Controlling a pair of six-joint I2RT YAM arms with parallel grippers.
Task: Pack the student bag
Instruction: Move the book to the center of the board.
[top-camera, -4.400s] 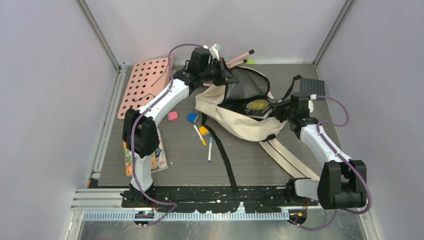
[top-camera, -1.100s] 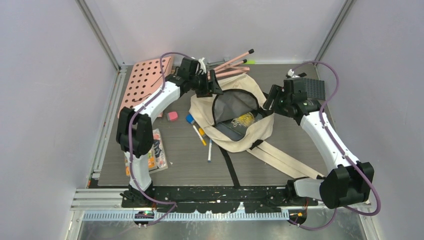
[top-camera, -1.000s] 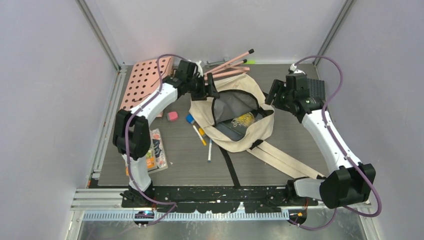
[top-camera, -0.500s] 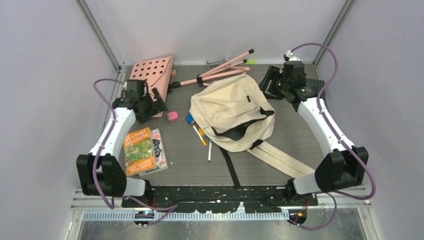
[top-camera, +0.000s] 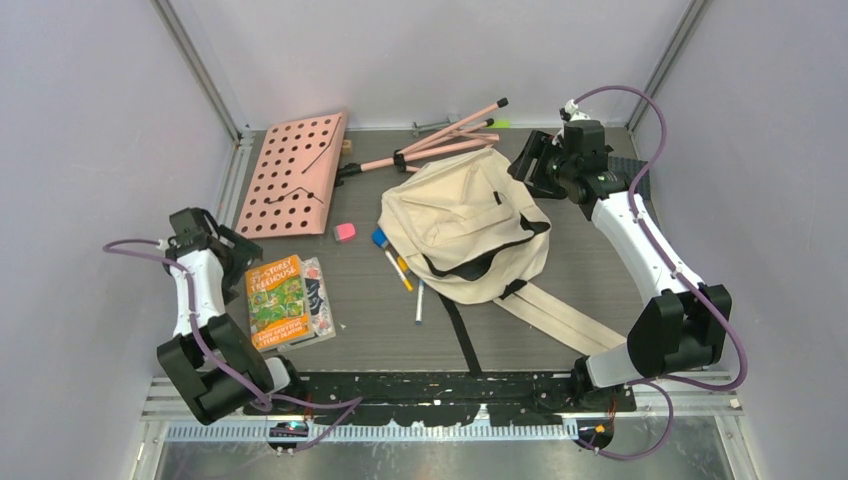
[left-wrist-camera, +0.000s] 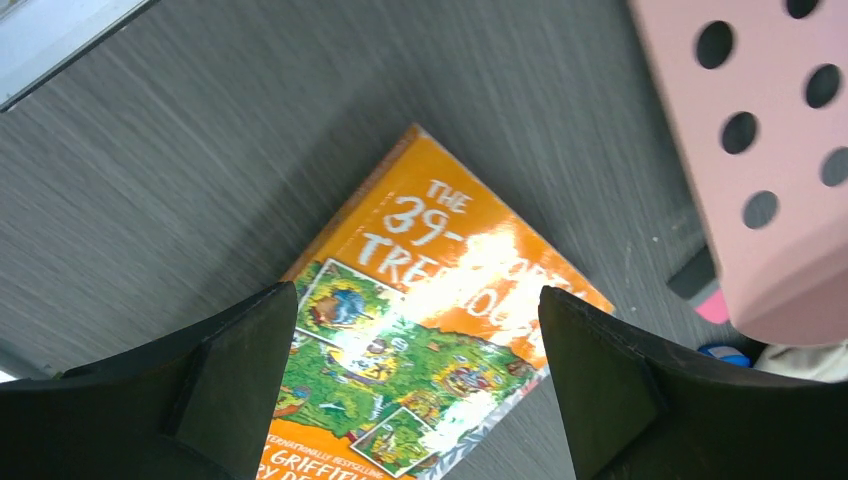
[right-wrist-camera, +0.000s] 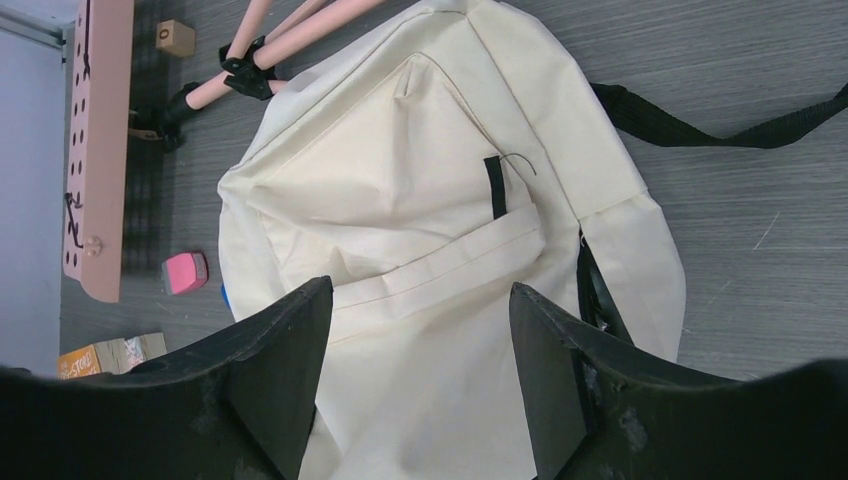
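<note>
The student bag (top-camera: 460, 225), cream cloth with black trim, lies slumped mid-table with its top flap folded down over the opening; in the right wrist view the bag (right-wrist-camera: 420, 200) fills the middle. My right gripper (top-camera: 528, 165) hovers open behind the bag's far right corner, jaws (right-wrist-camera: 420, 295) wide with only cloth below them. At the table's left edge my left gripper (top-camera: 232, 245) hangs open above an orange picture book (top-camera: 278, 300). The left wrist view shows the book (left-wrist-camera: 440, 330) between the spread jaws (left-wrist-camera: 418, 300), untouched.
A pink pegboard (top-camera: 293, 175) and pink rods (top-camera: 445, 135) lie at the back. A pink eraser (top-camera: 344, 232), a blue eraser (top-camera: 381, 238) and pens (top-camera: 399, 270) sit left of the bag. Cream straps (top-camera: 560, 315) and a black strap (top-camera: 462, 340) trail toward the front.
My left arm let go of the bag's rim and swung back left over the book, jaws opening. The bag's flap dropped shut. My right arm rose and moved slightly toward the back.
</note>
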